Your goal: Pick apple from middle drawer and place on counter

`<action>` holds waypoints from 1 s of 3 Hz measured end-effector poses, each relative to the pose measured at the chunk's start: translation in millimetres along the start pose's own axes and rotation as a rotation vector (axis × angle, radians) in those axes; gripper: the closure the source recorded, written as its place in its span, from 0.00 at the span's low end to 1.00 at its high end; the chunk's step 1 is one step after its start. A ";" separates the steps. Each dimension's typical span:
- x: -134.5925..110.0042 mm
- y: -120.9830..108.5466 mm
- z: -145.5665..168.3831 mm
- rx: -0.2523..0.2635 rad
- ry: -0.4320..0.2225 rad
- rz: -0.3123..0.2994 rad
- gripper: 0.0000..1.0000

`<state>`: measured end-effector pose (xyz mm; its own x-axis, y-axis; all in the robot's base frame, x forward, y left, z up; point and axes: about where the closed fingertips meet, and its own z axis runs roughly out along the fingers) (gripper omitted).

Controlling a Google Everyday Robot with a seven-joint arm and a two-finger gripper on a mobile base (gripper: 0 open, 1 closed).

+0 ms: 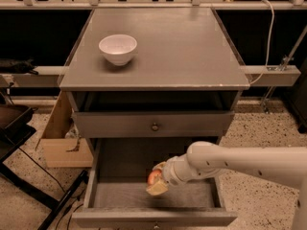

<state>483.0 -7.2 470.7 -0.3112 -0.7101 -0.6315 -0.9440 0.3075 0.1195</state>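
Note:
The red apple (153, 177) is in the open middle drawer (115, 195), above the middle of its pale floor. My gripper (157, 178) reaches into the drawer from the right on a white arm (240, 162). Its tan fingers (157, 189) sit above and below the apple and are shut on it. The apple no longer touches the drawer floor. The grey counter (182, 47) is above, at the top of the cabinet.
A white bowl (118, 48) stands on the counter's left rear. The upper drawer front (154, 126), with a round knob, is closed just above the open drawer. A cardboard box (60, 143) and dark stand legs (57, 200) are on the floor to the left.

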 end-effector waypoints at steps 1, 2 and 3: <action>-40.3 -8.2 -65.5 0.006 0.080 0.062 1.00; -122.4 -61.1 -177.7 0.146 0.076 0.061 1.00; -161.4 -95.5 -263.3 0.206 0.065 0.112 1.00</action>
<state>594.6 -88.7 762.8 -0.4251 -0.7016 -0.5720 -0.8631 0.5046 0.0226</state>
